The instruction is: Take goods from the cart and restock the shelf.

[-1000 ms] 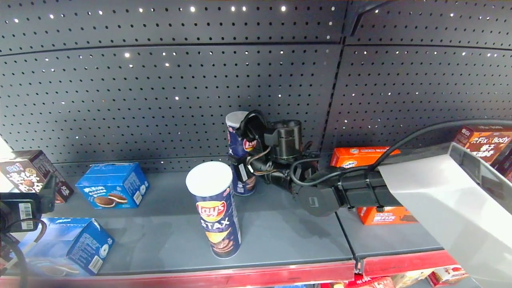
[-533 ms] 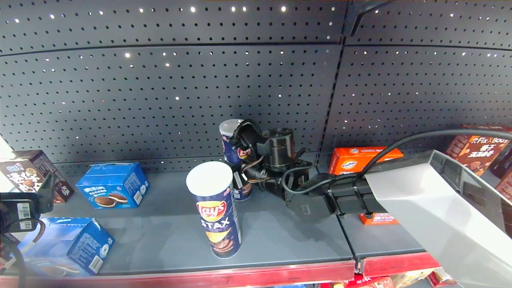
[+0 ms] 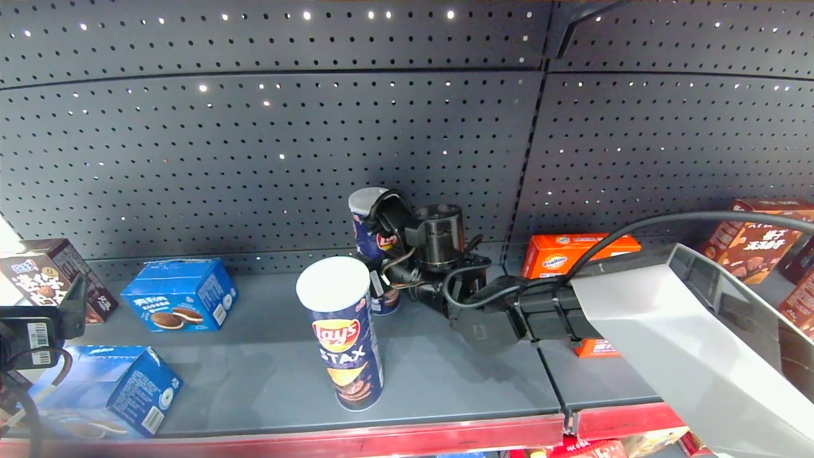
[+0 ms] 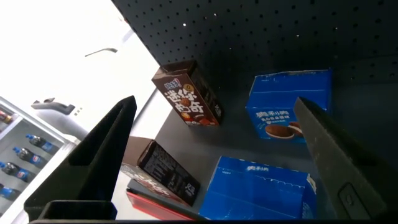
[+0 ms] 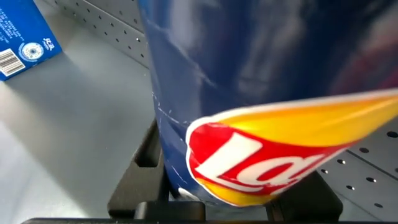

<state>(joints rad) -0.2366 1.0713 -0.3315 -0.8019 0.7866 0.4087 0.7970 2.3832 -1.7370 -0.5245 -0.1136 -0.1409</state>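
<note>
Between the fingers of the right gripper (image 3: pixel 383 251) sits a tall blue chips can (image 3: pixel 364 232), and the fingers are closed tight around its middle. The can stands with its long way up and down, leaning just a little, lid on top. Its bottom is right down at the shelf (image 3: pixel 458 375), but we cannot tell if it touches. Just past the can, away from the arm, is the dark wall with holes (image 3: pixel 254 159), so there is little room to push farther in. On the near side of the gripper, toward the front edge, stands a second chips can (image 3: pixel 343 331), upright and close by but not touching. We think the next move is to set the held can flat, let go, and pull out along the arm's own side, so nothing bumps the front can. The left gripper (image 4: pixel 214 109) is well apart, off past the front can, with its fingers spread wide and nothing in them, so the right arm is the nearer one.
</note>
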